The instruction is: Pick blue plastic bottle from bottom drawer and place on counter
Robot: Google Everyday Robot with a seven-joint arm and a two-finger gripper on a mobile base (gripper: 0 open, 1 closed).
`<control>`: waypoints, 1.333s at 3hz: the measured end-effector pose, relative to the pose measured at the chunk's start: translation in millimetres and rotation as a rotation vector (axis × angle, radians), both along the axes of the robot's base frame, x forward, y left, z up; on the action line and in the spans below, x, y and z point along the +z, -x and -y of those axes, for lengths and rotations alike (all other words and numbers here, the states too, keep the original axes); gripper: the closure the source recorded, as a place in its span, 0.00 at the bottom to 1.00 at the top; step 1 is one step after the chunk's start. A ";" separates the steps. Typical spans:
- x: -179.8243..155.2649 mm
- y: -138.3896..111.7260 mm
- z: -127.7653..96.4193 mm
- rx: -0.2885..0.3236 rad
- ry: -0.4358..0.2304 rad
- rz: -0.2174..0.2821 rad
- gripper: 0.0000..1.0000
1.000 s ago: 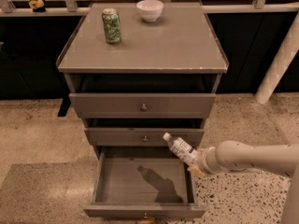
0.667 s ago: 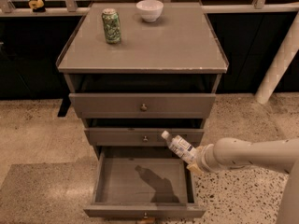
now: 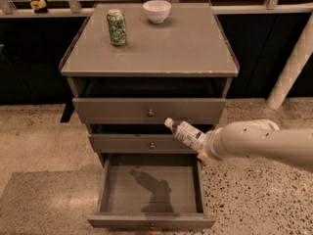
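Holding the bottle (image 3: 188, 135) up in the air, the end effector (image 3: 204, 148) is clamped on its lower end, coming in from the right on a thick pale arm (image 3: 259, 141). The bottle is tilted, with its white cap pointing up and left. It hangs in front of the right part of the middle drawer (image 3: 127, 143), above the back right corner of the bottom drawer (image 3: 151, 222). As far as I can see it's not touching either one. The bottom drawer is pulled well out, with a dark shadow (image 3: 151, 190) lying across its floor. The top drawer (image 3: 112, 110) sticks out a little too. Up on the worktop (image 3: 161, 48) there's a green can (image 3: 117, 27) standing upright on the left, about halfway back, and a white bowl (image 3: 157, 11) at the back middle, near each other but apart.
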State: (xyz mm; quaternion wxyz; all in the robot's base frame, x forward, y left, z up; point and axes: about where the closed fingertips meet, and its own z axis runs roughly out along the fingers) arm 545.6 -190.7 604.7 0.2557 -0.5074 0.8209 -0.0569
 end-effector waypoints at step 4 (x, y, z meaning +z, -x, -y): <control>123.1 -59.6 13.7 0.002 0.037 0.066 1.00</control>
